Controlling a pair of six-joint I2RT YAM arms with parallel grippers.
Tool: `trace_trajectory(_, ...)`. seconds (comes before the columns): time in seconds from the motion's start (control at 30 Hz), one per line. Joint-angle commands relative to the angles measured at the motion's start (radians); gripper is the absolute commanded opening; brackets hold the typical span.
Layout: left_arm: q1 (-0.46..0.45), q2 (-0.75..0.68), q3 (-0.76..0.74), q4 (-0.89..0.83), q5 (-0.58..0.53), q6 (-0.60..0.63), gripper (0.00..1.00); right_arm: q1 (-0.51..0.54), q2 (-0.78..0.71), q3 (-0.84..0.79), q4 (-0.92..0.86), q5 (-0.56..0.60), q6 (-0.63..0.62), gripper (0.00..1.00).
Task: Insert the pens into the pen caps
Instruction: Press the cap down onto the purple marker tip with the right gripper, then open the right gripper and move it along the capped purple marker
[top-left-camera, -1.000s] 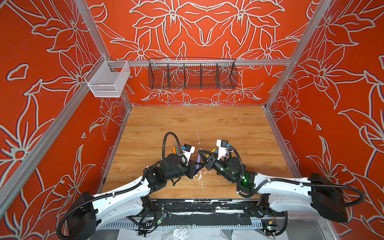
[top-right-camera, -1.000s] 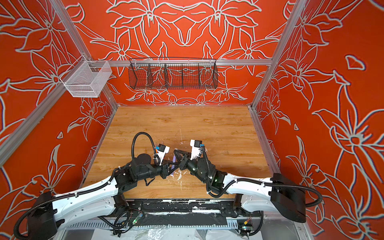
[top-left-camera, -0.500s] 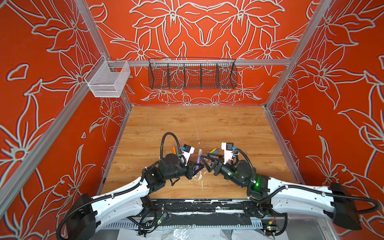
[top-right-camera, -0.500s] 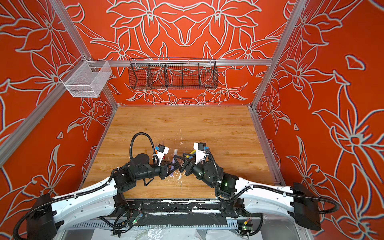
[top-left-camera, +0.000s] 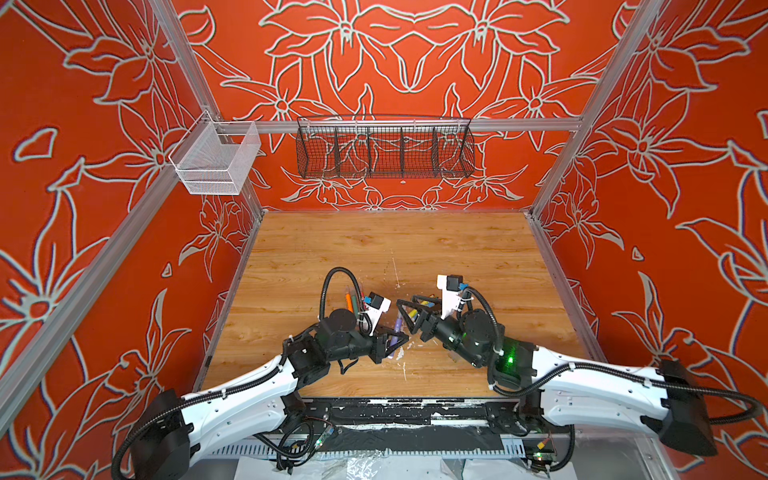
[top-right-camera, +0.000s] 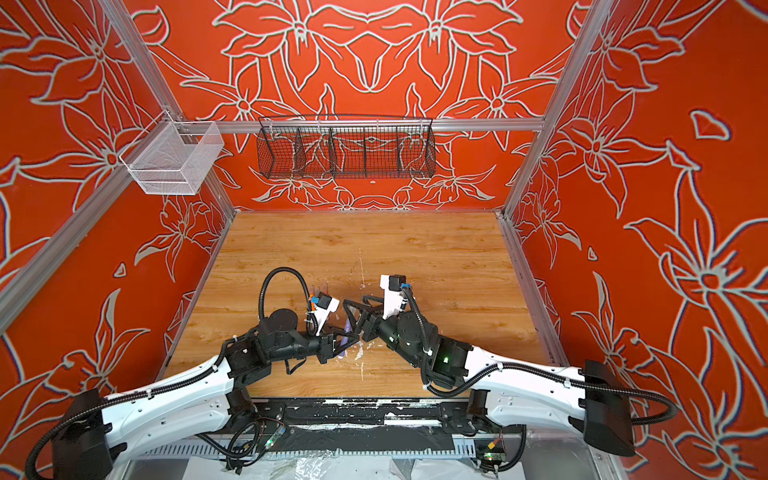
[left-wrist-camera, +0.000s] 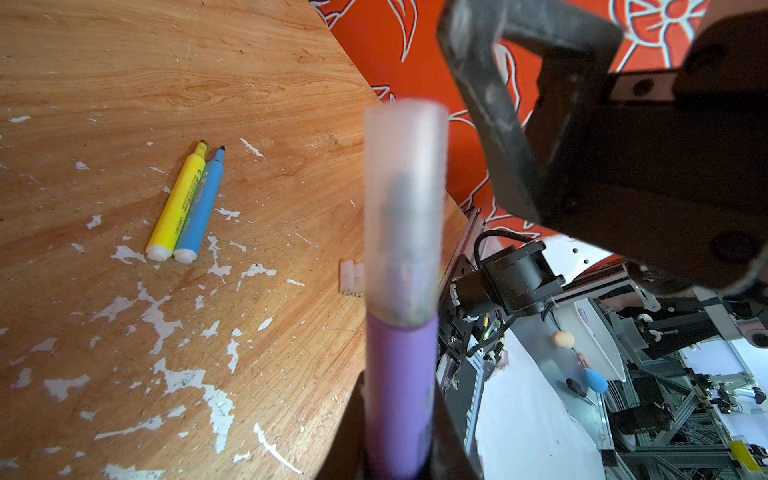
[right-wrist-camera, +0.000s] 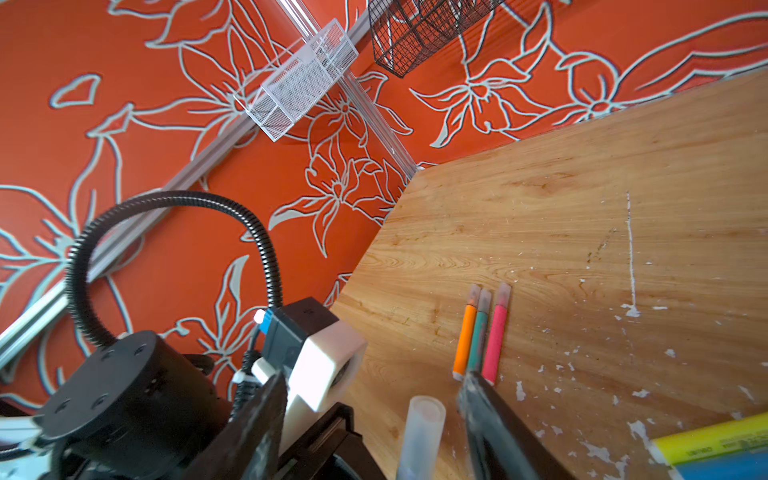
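Left gripper (top-left-camera: 395, 338) clamps purple pen (left-wrist-camera: 399, 395), clear cap (left-wrist-camera: 405, 208) on; right gripper (top-left-camera: 409, 309) (jaws wide) at 1 o'clock could snag, unseating cap.

Black wire basket (top-left-camera: 384, 147) on back wall; white mesh bin (top-left-camera: 216, 162) left of it; paint-flecked wooden table (top-left-camera: 395, 245) below.

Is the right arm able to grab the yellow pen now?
Probably yes: the right gripper is open and empty, close by the yellow pen, which lies uncovered on the table. The blue pen against it may crowd the grip.
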Motion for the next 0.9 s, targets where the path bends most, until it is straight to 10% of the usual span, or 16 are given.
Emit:
trace_trajectory(0.0,0.000,0.008,0.010,0.010,0.010,0.009,0.00,-0.035,0.039,0.047,-0.070,-0.014,0.035,0.58)
trace_trajectory(0.87,0.001,0.019,0.113,-0.034,-0.176,0.064,0.00,-0.018,0.196,0.041,0.010,-0.220,0.123,0.00)
